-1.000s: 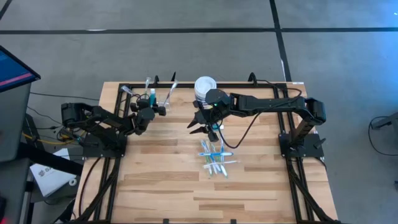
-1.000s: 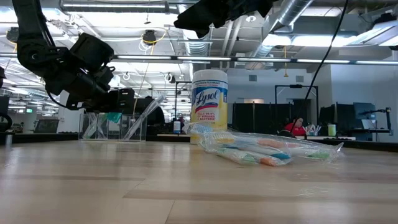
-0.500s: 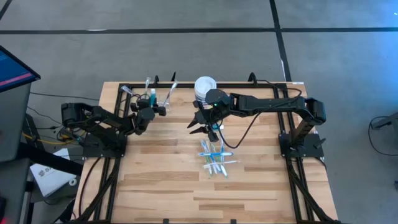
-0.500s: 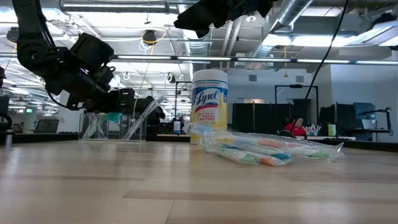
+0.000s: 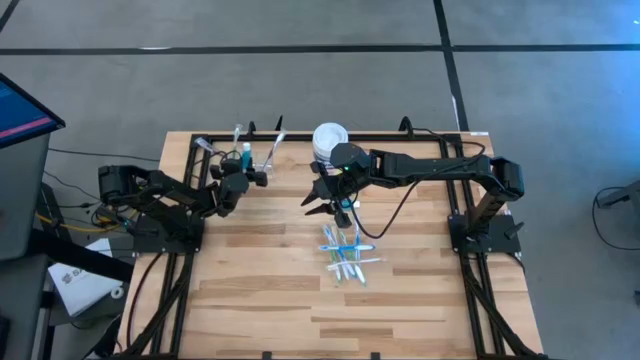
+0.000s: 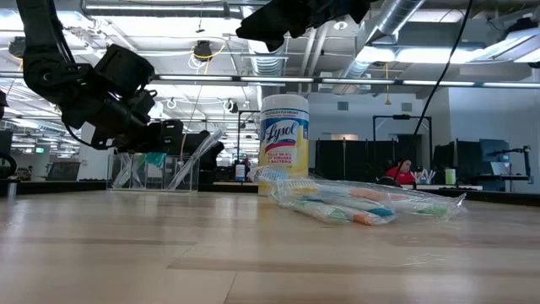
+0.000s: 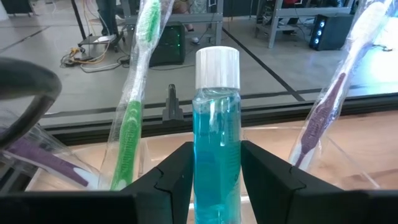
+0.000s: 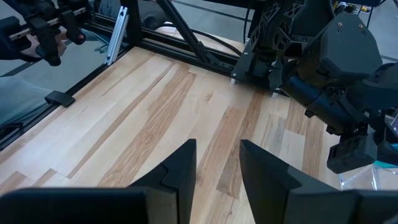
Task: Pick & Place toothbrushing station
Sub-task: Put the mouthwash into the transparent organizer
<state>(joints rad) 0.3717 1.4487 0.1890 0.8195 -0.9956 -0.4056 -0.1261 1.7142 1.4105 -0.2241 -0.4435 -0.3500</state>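
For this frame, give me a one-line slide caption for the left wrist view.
Left end effector closed on a teal bottle with a white cap, wrapped green toothbrush and purple toothbrush leaning either side.

tub (image 6: 284,143): upright, behind the brushes
toothbrushes (image 6: 354,205): bagged heap on table (image 6: 169,253)
cup (image 6: 152,171): just below left gripper (image 6: 173,135)

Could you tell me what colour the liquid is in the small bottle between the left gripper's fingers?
Teal-blue, under a white cap; the bottle shows best in the left wrist view.

Open surface (image 5: 260,300) across the near half; blocked by brush pile (image 5: 345,255) mid-right, tub (image 5: 328,138) and cup (image 5: 240,155) at far edge.
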